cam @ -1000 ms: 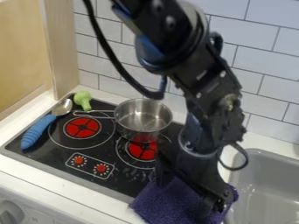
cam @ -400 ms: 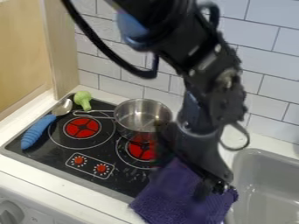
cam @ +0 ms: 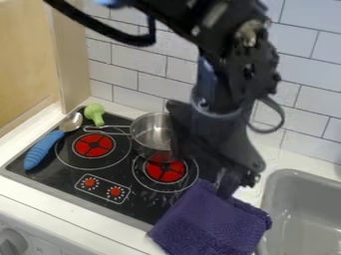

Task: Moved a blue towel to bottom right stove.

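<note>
The gripper hangs over the right part of the stove, just up and left of the towel's upper edge, with its two fingers spread apart and no cloth between them. A dark purple-blue towel lies crumpled across the front right corner of the black stove and the white counter beside it. The bottom right burner, a red disc, is visible left of the gripper.
A metal pot stands at the back right of the stove, partly behind the gripper. A blue-handled spoon and green broccoli lie along the left side. A grey sink is at the right.
The gripper has risen away from the towel, up and slightly left in the view, uncovering more of the towel and burner. The towel has stayed in place.
</note>
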Controlling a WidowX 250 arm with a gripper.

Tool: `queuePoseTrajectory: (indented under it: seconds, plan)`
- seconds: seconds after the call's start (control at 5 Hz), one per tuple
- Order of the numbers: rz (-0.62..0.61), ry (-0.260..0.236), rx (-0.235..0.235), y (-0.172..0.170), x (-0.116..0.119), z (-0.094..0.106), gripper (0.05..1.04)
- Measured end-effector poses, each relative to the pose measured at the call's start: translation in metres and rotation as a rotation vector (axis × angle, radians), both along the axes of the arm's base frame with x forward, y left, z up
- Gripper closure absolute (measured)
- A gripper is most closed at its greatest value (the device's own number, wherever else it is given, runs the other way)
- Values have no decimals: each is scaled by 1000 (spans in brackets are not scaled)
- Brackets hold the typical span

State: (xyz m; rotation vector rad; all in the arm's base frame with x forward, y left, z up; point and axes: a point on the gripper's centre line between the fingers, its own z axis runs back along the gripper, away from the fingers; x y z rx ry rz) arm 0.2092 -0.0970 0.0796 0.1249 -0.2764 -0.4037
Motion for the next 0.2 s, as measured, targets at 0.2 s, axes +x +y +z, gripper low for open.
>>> queuePoseTrajectory:
  seconds: [0.2]
  plan:
    - [-1, -2, -1, 0, 0, 1, 84]
